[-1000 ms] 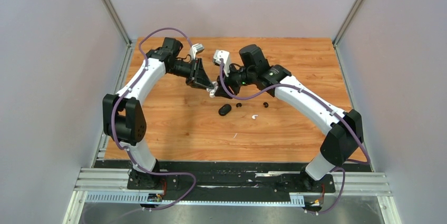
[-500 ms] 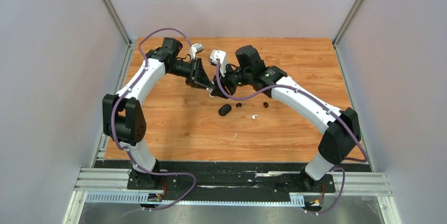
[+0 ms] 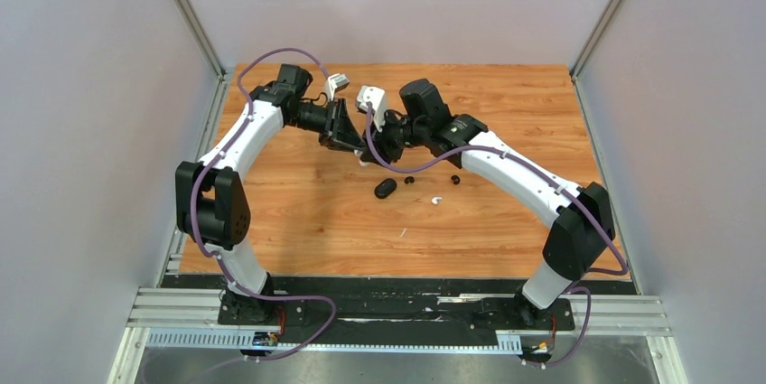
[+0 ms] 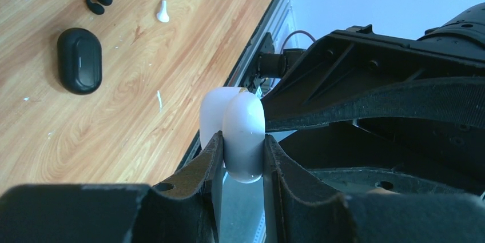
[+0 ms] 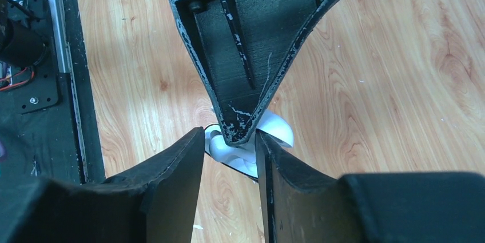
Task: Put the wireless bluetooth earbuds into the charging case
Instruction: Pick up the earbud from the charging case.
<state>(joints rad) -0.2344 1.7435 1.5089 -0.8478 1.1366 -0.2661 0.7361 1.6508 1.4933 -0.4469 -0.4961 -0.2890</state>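
Upper centre of the overhead view: left gripper (image 4: 243, 147) clamped on the white charging case (image 4: 243, 120), right gripper (image 5: 230, 152) half-open, gripping nothing, straddling it from the right

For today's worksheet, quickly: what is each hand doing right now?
Left hand: closed on the white case.
Right hand: straddles that case; grip cannot be told.
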